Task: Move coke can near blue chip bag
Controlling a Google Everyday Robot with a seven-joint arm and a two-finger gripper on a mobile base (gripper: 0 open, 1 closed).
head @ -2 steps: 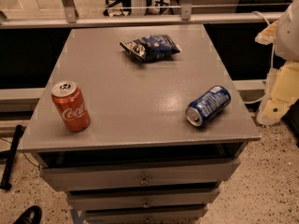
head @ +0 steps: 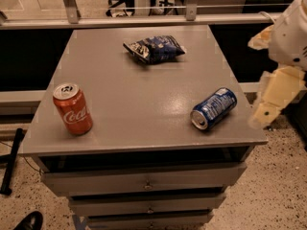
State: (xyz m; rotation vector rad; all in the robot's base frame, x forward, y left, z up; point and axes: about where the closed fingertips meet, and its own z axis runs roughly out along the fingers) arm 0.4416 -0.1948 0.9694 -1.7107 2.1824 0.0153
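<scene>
The red coke can (head: 72, 109) stands upright near the front left corner of the grey table (head: 129, 104). The crumpled blue chip bag (head: 154, 49) lies at the back middle of the table, well apart from the can. My gripper (head: 274, 97), cream-coloured, hangs off the table's right edge, to the right of the blue soda can and far from the coke can. It holds nothing that I can see.
A blue soda can (head: 214, 108) lies on its side near the front right of the table. Drawers (head: 144, 183) sit under the tabletop. A railing (head: 144, 19) runs behind the table. A dark shoe (head: 28, 221) shows on the floor at bottom left.
My gripper has edged slightly left toward the table's right edge. The cans and the bag have not moved.
</scene>
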